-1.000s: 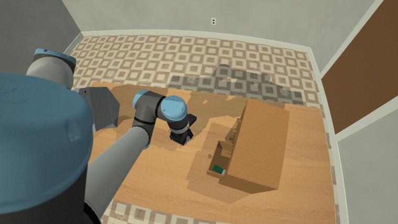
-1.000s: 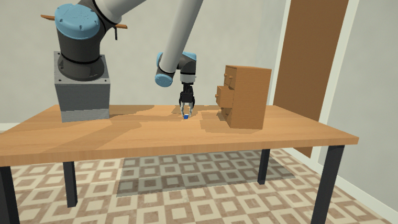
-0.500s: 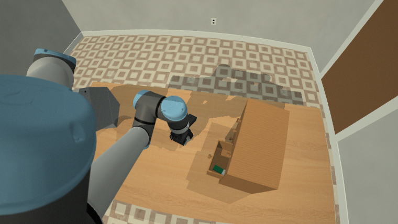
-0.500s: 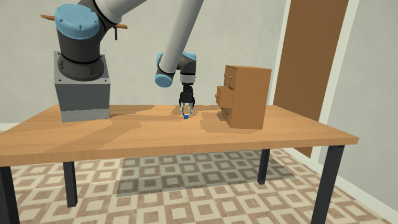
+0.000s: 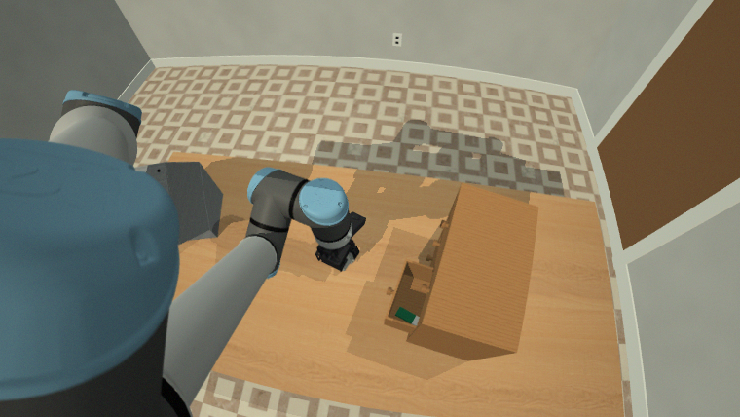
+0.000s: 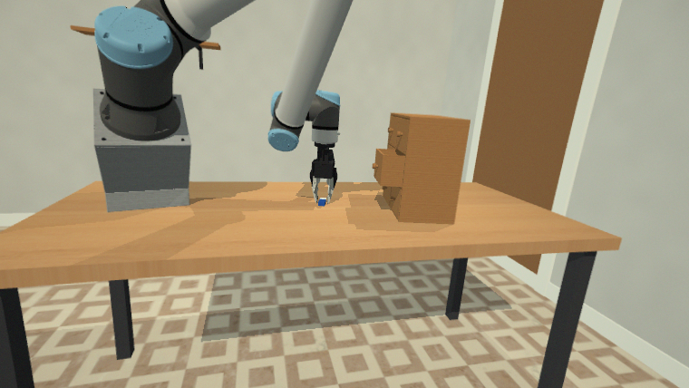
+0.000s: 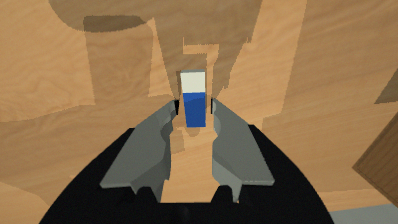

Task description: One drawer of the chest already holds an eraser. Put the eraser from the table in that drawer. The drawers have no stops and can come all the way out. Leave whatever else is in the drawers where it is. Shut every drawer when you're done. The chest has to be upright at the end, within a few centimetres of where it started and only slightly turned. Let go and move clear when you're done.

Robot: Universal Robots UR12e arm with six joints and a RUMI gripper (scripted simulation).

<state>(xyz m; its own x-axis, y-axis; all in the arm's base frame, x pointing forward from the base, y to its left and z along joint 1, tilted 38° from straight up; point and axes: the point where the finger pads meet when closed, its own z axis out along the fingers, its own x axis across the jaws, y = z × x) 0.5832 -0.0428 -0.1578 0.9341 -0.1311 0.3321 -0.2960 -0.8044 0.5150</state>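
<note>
A blue eraser with a white end [image 6: 321, 202] [image 7: 195, 111] lies on the table; the arm hides it in the top view. My gripper [image 5: 350, 260] [image 6: 322, 199] [image 7: 194, 100] points down over it, its fingers partly open, one on each side of the blue part, with a narrow gap at each side in the wrist view. The wooden chest [image 5: 481, 269] [image 6: 429, 169] stands upright to the right. One mid-height drawer [image 5: 399, 324] [image 6: 391, 168] is pulled out. A green eraser with a white end [image 5: 405, 315] lies in it, at its near end. The other drawers look shut.
The open drawer's knob [image 5: 389, 290] [image 6: 374, 166] sticks out towards the arm. More knobs line the chest's front. The grey robot base [image 5: 189, 199] [image 6: 144, 169] stands at the left of the table [image 5: 311, 352] [image 6: 269, 236]. A brown wooden corner [image 7: 382, 160] shows at the wrist view's right edge.
</note>
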